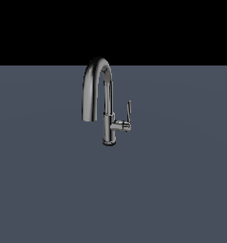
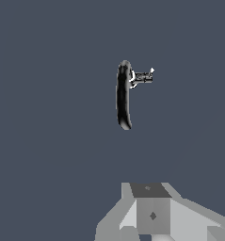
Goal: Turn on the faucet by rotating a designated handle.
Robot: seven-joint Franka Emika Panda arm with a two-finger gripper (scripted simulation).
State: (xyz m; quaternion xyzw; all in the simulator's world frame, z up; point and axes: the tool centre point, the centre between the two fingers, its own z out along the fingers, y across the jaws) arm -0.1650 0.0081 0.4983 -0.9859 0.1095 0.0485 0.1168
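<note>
Exterior view showed the faucet [image 1: 101, 102] alone on a flat grey floor [image 1: 39, 190], its thin handle [image 1: 128, 112] upright beside the stem, on the exterior view's right.
Wrist view looked down on the spout; the gripper [image 2: 151, 214] hung well apart, finger state impossible to tell. A good approach would aim for the lever, not the arch.

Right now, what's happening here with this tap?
Nothing is being handled yet. The faucet stands alone on a plain grey surface, and its thin handle sticks up beside the stem, untouched. The wrist view looks down on the faucet from well above. The arm's pincer shows only partly, far from the handle.
</note>
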